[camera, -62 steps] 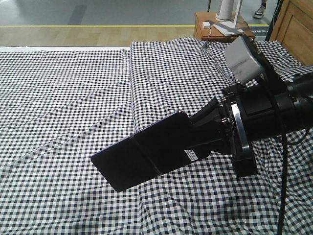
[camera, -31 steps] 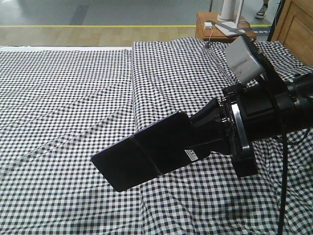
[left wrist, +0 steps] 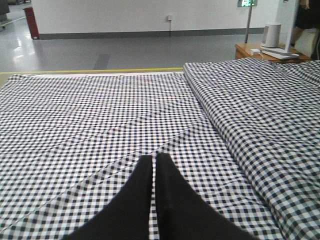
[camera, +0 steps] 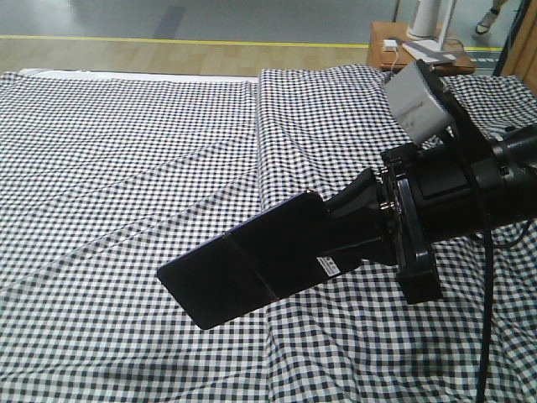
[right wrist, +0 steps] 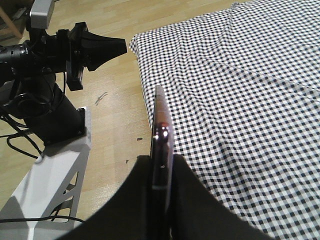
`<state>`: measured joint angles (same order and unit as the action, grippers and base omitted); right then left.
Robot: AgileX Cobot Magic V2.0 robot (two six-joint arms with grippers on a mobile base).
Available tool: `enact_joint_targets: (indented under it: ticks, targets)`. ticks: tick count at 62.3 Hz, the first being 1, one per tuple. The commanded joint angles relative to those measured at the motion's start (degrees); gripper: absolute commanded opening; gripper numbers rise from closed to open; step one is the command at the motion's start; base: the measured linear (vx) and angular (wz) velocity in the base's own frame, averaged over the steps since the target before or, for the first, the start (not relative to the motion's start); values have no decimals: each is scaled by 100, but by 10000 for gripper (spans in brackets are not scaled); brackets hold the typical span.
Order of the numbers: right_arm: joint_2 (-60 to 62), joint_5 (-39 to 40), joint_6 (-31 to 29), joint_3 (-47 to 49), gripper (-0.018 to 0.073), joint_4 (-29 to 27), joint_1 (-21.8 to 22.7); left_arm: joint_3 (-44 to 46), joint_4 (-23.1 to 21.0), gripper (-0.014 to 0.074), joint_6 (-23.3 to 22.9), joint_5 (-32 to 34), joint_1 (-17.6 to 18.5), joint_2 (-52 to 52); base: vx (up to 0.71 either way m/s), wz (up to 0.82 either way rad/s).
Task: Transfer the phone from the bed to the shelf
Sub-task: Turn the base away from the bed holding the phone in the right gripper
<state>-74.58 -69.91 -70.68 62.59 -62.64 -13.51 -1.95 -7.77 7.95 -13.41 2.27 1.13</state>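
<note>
My right gripper (camera: 323, 243) is shut on the phone (camera: 239, 273), a glossy black slab with a white sticker, held in the air above the bed (camera: 126, 151) with its gingham sheet. In the right wrist view the phone (right wrist: 161, 135) shows edge-on with a pinkish rim, clamped between both fingers of the right gripper (right wrist: 161, 167). My left gripper (left wrist: 153, 159) hovers over the bed (left wrist: 100, 115) with its fingers together and nothing between them. The right wrist view also shows the left gripper (right wrist: 121, 46) pointing toward the bed (right wrist: 240, 100). The shelf is out of view.
A small wooden side table (camera: 388, 52) with white items stands past the bed's far corner, and it shows as the side table (left wrist: 247, 50) in the left wrist view. A raised fold (camera: 268, 151) runs down the sheet. The robot's base (right wrist: 50, 170) stands on the wooden floor (right wrist: 115, 115).
The bed and the side table have slid to the right in the front view, so the view has turned left. The right gripper and phone keep the same place in the frame.
</note>
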Motion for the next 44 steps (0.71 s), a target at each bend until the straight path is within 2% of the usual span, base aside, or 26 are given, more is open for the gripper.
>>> enact_joint_targets:
  ticks: [1,44]
  targets:
    - [164,-403,-17,132,-1,-541,7,-9,-55,1,-22,409,-4,28,-5,19]
    - [164,-403,-17,132,-1,-541,7,-9,-55,1,-22,409,-4,28,-7,35]
